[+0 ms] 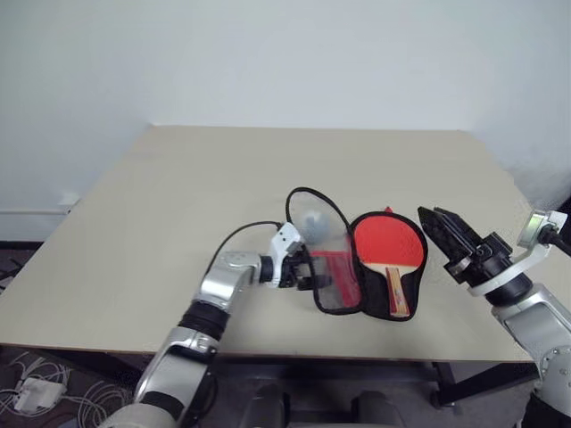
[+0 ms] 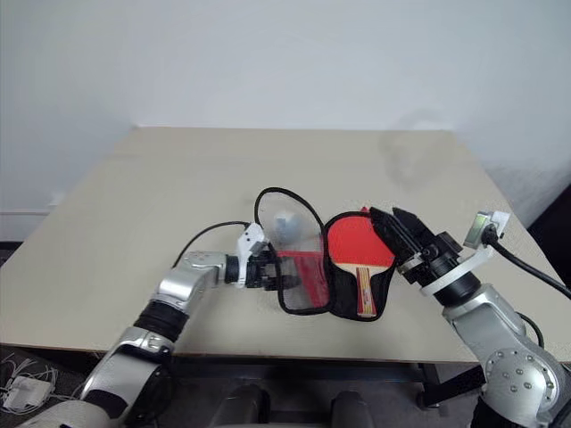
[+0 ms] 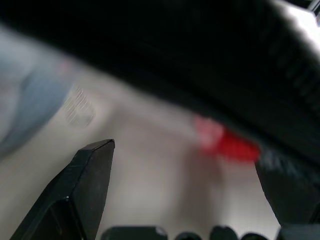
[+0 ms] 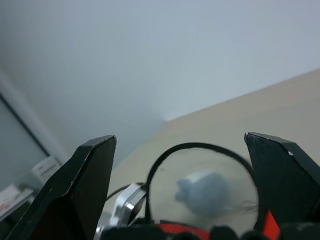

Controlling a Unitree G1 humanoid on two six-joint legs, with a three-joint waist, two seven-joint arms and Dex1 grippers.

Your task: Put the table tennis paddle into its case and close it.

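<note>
Paddle point(image 1: 387, 246) lies red face up inside the open case point(image 1: 406, 303), wooden handle toward the table's near edge; the case sits on the table point(image 1: 178, 205) near its front, lid flap point(image 1: 314, 234) standing up on the paddle's left. Left hand point(image 1: 308, 270) is spread open right at the flap's lower edge, holding nothing as far as I can tell. Right hand point(image 1: 443, 228) hangs above the table just right of the case, fingers wide apart, empty. Paddle looks stiff and light and needs no more handling if it is seated fully. The case is soft fabric, floppy, will probably fold or slide when pushed; the best hold is likely the flap's rim or the zipper pull, which I can't make out. Head views give the whole layout: both arms, paddle in its bed, flap upright. Right wrist view looks through the flap's clear round pocket point(image 4: 207, 192), a pale blurry ball-like lump behind it, plus the left wrist beyond. Left wrist view sits close under dark fabric, a blurred bit of red, the table below.
</note>
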